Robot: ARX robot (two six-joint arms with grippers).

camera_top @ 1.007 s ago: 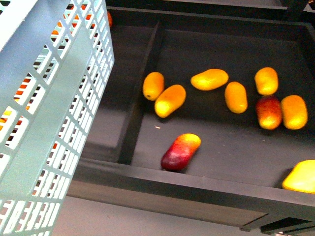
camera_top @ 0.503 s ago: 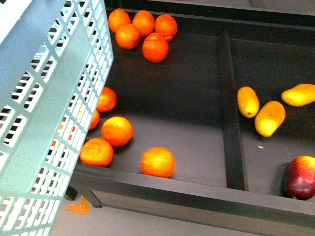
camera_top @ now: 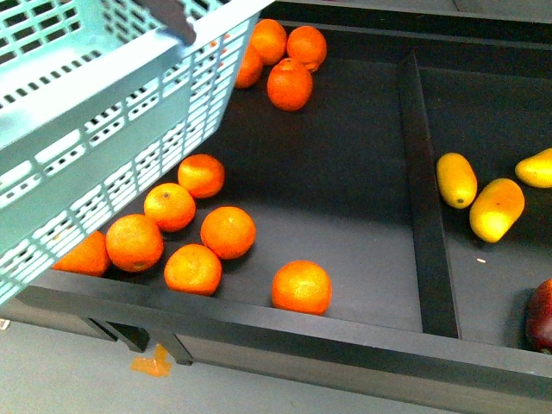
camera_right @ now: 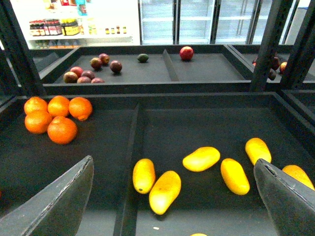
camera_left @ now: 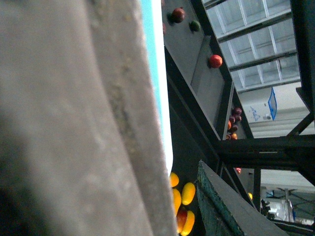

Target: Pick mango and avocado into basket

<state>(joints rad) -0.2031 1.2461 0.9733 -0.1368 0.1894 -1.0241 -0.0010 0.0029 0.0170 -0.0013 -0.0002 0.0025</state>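
The teal basket [camera_top: 103,129] hangs tilted at the upper left of the front view, over the oranges, with its brown handle [camera_top: 172,15] at the rim. My left gripper [camera_left: 177,167] is shut on the basket [camera_left: 153,73], which blocks most of the left wrist view. Several yellow mangoes [camera_right: 165,191] lie in the dark tray's right compartment; three show in the front view [camera_top: 497,210]. My right gripper [camera_right: 173,164] is open and empty above them. A dark green avocado [camera_right: 142,58] lies on the upper shelf behind.
Several oranges [camera_top: 228,231] fill the left compartment, partly under the basket. A raised divider [camera_top: 427,198] splits the tray, and its front wall [camera_top: 345,341] is close. A red-yellow mango [camera_top: 542,315] lies at the right edge. A red apple [camera_right: 186,52] and dark plums [camera_right: 93,69] lie on the upper shelf.
The front view has swung from the mango compartment to the orange compartment. The basket has tipped and risen to the upper left, uncovering more oranges.
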